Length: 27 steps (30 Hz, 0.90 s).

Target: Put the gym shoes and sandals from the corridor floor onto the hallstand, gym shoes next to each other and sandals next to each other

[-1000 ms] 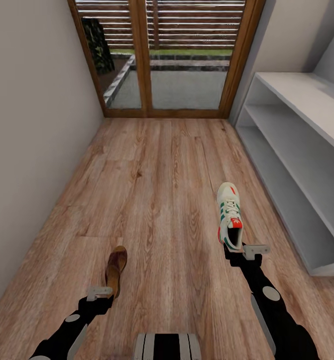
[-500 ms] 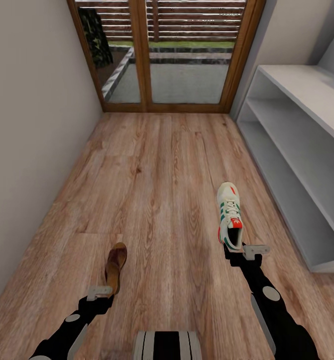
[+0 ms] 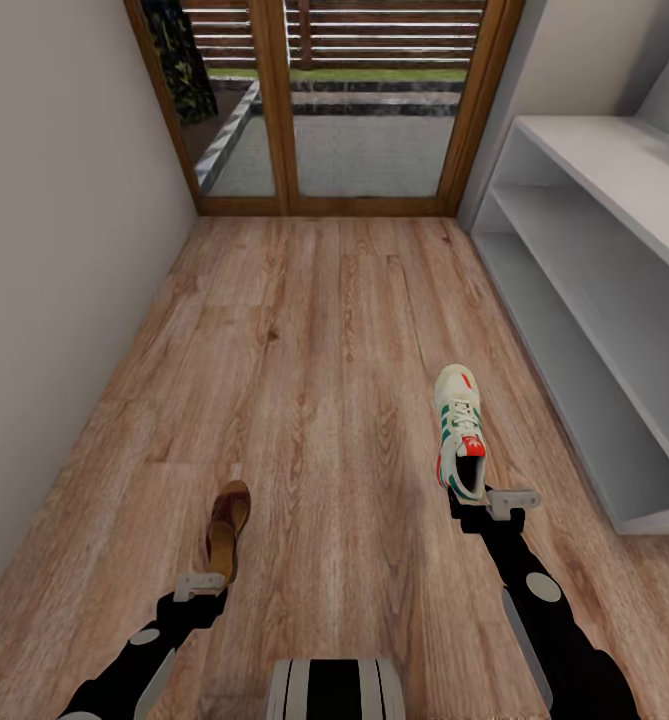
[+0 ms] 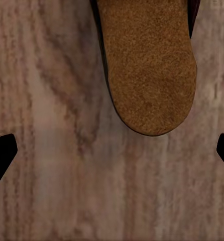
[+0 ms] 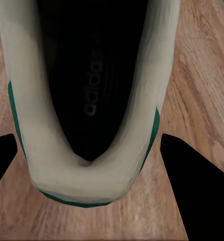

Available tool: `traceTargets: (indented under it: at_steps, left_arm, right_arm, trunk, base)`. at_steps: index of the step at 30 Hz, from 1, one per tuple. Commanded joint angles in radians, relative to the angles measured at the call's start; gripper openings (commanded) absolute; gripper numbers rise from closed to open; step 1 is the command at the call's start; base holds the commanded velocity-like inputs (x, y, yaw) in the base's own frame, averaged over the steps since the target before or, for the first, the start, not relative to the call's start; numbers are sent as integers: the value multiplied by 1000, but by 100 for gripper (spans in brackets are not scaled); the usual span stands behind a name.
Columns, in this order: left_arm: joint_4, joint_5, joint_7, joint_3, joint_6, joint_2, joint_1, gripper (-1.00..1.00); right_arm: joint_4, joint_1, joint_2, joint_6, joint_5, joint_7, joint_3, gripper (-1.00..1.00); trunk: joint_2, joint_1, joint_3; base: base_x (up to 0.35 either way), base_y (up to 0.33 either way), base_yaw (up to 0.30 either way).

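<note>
One white gym shoe [image 3: 459, 425] with green stripes points away from me, its heel between the fingers of my right gripper [image 3: 489, 497]. In the right wrist view the dark fingertips [image 5: 192, 186] press both sides of the gym shoe's heel [image 5: 92, 100], so the gripper is shut on it. A brown sandal [image 3: 226, 528] lies on the wood-plank corridor floor [image 3: 314, 330], just beyond my left gripper [image 3: 199, 585]. In the left wrist view that gripper [image 4: 112, 155] is open, and the sandal's heel [image 4: 147, 65] lies ahead of its fingers, untouched. The second shoe and second sandal are out of view.
The pale grey hallstand [image 3: 594, 300] with its open shelf levels runs along the right wall. A wood-framed glass door [image 3: 354, 120] closes the far end of the corridor. A plain wall [image 3: 54, 250] bounds the left side.
The whole view has shifted: door, hallstand and floor slid up the picture. The sandal slid slightly up with them. The gym shoe kept its place at my right gripper.
</note>
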Motion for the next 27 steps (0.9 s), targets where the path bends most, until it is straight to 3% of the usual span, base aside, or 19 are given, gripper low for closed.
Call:
traceTargets:
  at_steps: [1, 4, 7, 15, 27]
  left_arm:
    - [0, -2, -6, 6, -8, -1, 0, 100]
    - [3, -3, -5, 5, -86, -2, 4, 100]
    - [5, -3, -4, 5, -110, -2, 5, 100]
    - [8, -3, -2, 7, -129, -2, 5, 100]
    - [8, -2, -2, 7, -132, -2, 7, 100]
  right_arm:
    - [-1, 0, 0, 2, 5, 1, -1, -100]
    - [-1, 0, 0, 2, 5, 1, -1, -100]
    - [-1, 0, 0, 2, 5, 1, -1, -100]
    - [-1, 0, 0, 2, 5, 1, -1, -100]
    - [-3, 0, 0, 2, 6, 1, -1, -100]
  trunk:
    - [0, 0, -5]
    - [-1, 2, -17]
    - [-2, 2, -25]
    - [-2, 2, -28]
    - [-4, 8, -91]
  base:
    - [0, 0, -33]
    - [0, 0, -13]
    - [0, 0, -3]
    - [0, 0, 0]
    - [0, 0, 0]
